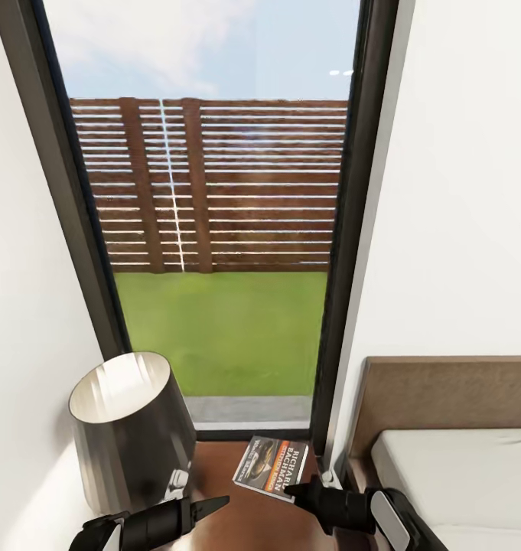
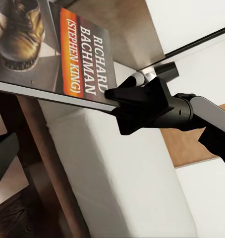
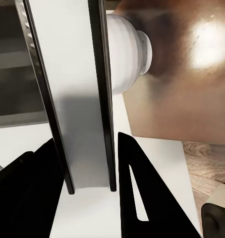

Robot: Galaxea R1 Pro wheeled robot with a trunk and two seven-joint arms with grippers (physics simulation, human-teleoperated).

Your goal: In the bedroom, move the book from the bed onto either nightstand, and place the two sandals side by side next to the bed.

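White walls and a tall dark-framed window (image 1: 214, 214), with green grass and a brown fence outside. Below the window, a dark brown nightstand (image 1: 222, 467) with a grey lamp (image 1: 130, 428) standing on it. Beside the lamp, over the nightstand top, the book (image 1: 271, 465), cover up, with an orange band and white letters. Pinched at its near corner by the right gripper (image 1: 302, 490), jaws well apart around its thickness, one black finger on each side of the book (image 3: 87, 99) in the right wrist view. Held a little above the wood, as seen from the left wrist, where the book (image 2: 68, 49) sticks out flat from the right gripper (image 2: 123, 101). Right arm low, reaching in sideways from the bed (image 1: 459, 467) side. Left gripper (image 1: 210, 505) low by the lamp foot, pointing at the book, not touching it, nothing in it; how wide its jaws stand cannot be told. Bed with a light mattress and brown headboard just beside the nightstand.
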